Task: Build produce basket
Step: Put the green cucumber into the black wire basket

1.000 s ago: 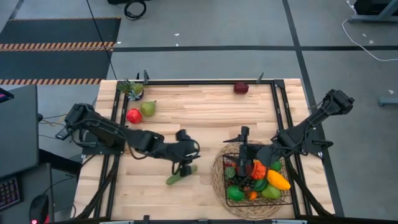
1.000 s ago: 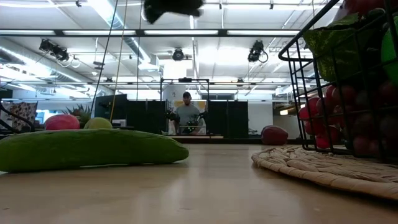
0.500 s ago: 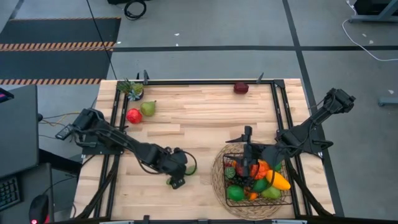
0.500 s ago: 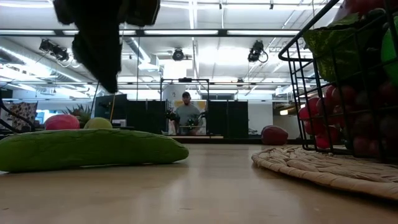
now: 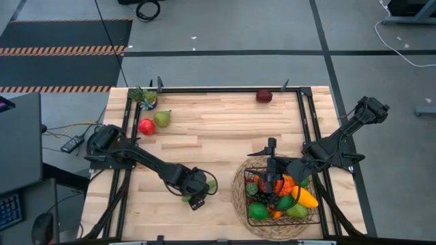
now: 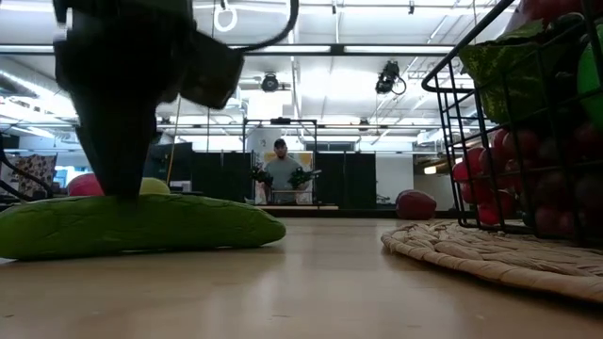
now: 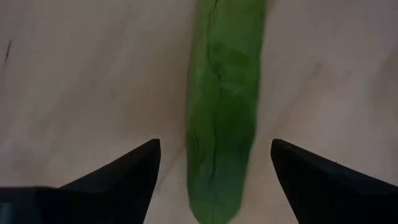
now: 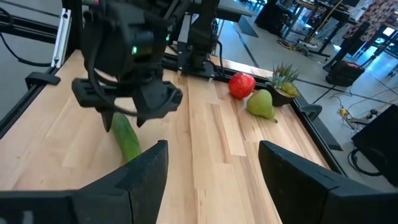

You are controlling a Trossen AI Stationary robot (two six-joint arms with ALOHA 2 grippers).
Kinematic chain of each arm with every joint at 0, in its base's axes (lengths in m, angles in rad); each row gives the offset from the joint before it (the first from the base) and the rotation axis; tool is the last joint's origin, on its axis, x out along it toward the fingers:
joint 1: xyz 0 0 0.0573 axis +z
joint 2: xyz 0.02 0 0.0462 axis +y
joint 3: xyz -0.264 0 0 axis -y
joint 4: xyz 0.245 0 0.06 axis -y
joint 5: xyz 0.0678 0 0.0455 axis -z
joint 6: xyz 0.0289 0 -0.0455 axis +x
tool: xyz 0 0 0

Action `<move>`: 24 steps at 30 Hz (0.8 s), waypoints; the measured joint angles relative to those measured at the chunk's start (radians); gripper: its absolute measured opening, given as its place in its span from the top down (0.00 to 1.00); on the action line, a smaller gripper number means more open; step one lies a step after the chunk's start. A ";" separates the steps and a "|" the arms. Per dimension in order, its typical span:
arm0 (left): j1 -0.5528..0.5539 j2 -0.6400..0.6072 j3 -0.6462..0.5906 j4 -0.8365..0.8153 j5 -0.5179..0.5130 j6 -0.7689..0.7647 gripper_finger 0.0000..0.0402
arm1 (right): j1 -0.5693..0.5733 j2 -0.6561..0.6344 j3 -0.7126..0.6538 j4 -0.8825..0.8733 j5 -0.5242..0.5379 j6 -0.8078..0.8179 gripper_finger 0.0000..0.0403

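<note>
A green cucumber [image 7: 224, 112] lies flat on the wooden table [image 5: 225, 129], left of the basket. My left gripper [image 7: 214, 144] hangs over the cucumber, pointing down. It is open, with one finger on each side of the cucumber and a gap at both. The black wire basket [image 5: 317, 211] stands on a round woven mat [image 5: 237, 197] at the near right and holds several pieces of produce. My right gripper [image 5: 267, 182] waits open above the basket's left side, with nothing between its fingers [image 8: 143, 168].
A red apple [image 5: 146, 126], a green pear [image 5: 162, 118] and a small potted plant lie at the far left. A dark red fruit [image 5: 263, 96] sits at the far edge. Black frame rails [image 5: 126, 136] run along the table's sides. A person sits far behind the table [image 6: 283, 169].
My left gripper has come down and a little toward the table's near edge, onto the cucumber. It has tipped over and rolled until it points almost straight down. The cucumber has stayed where it lay.
</note>
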 joint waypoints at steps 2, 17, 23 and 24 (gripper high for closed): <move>0.000 0.023 0.000 0.001 -0.001 0.002 0.22 | 0.000 0.000 0.000 -0.001 0.000 0.000 0.37; 0.023 0.067 0.084 -0.029 -0.053 0.154 0.65 | -0.002 0.000 0.000 -0.027 0.002 -0.003 0.37; 0.046 0.056 0.207 -0.049 -0.149 0.291 0.70 | 0.016 0.000 0.000 -0.026 0.149 -0.020 0.37; 0.051 0.055 0.234 -0.052 -0.175 0.318 0.70 | 0.021 0.000 0.000 -0.025 0.168 -0.022 0.37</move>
